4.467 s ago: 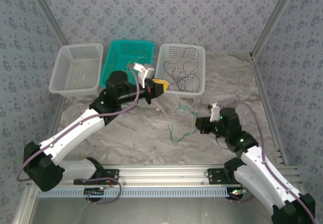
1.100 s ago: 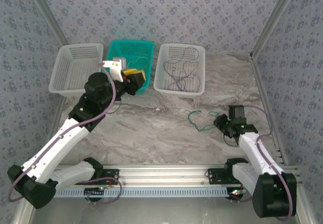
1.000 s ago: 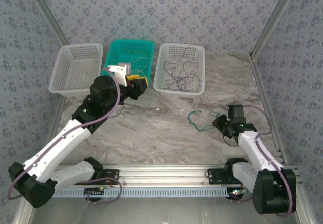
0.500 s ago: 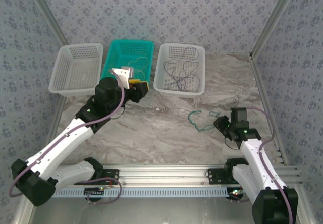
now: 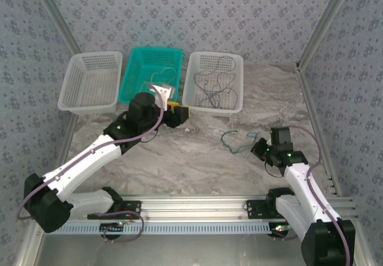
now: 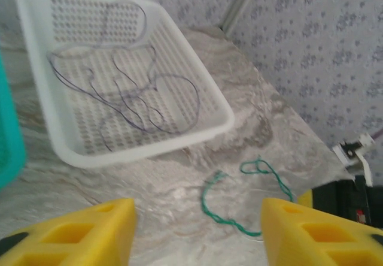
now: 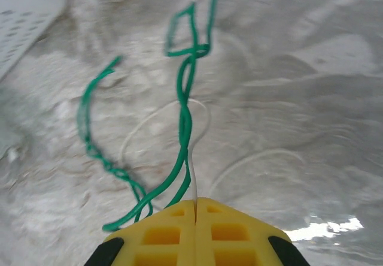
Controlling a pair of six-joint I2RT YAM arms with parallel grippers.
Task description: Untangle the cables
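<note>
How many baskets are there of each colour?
White baskets: 2
Teal baskets: 1
Total: 3

Wears white shells along the left arm (image 5: 84, 161) and right arm (image 5: 306, 188), broken by black joint housings and ending in black bases. Carries a thin purple-grey cable (image 5: 149, 133) looped loosely beside each arm. Ends in a left gripper (image 6: 197, 233) and right gripper (image 7: 195, 215) with yellow fingers (image 6: 326, 233) moulded with square pockets, set on black mounts.
</note>
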